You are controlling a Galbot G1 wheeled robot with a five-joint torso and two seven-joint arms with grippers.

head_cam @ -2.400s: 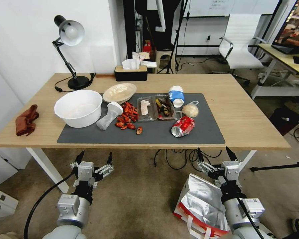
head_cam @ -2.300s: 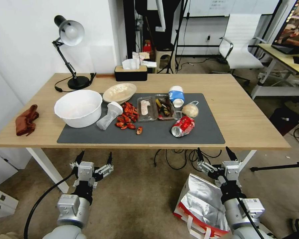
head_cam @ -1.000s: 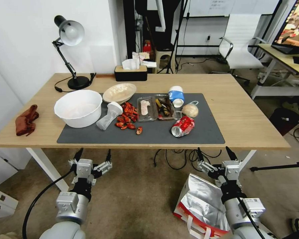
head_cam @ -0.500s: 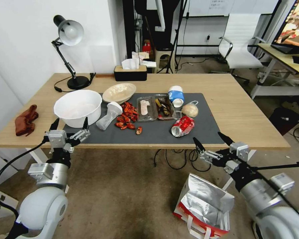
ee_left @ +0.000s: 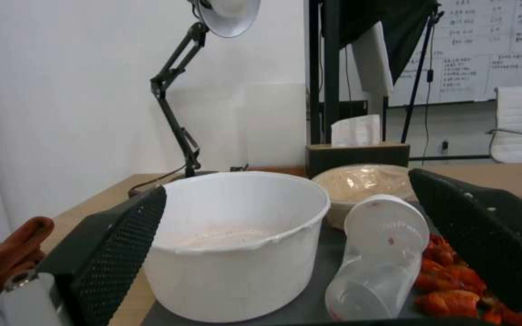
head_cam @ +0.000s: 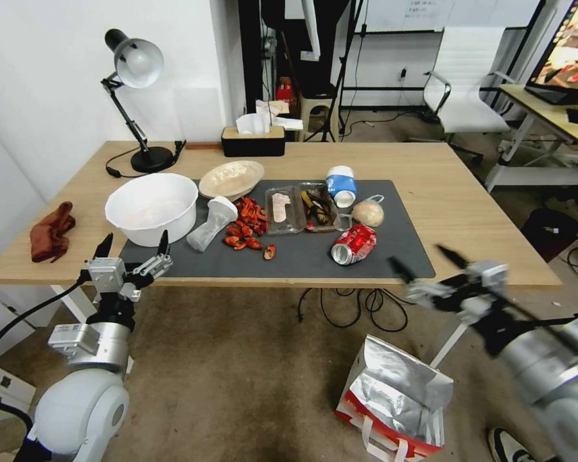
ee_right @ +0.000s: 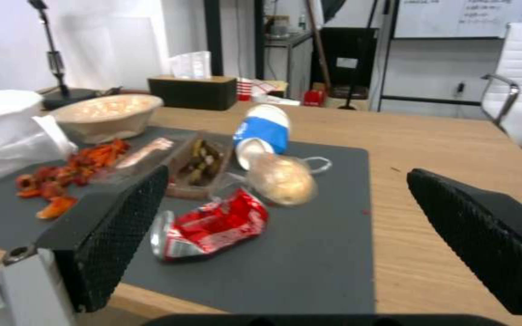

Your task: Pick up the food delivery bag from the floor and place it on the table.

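Two arms are up at the table's [head_cam: 481,224] near edge, and we order things by size: table, bag, grippers. On the floor below the table's near right corner, the bag [head_cam: 392,401] stands open-mouthed, foil lining showing, white straps at its near side. We judge it light, crushable paper, slick inside; the straps or the stiff rim look best for a hold. Our left gripper [head_cam: 133,256] hangs spread and empty near the left corner, our right gripper [head_cam: 430,277] likewise spread and empty above the bag.
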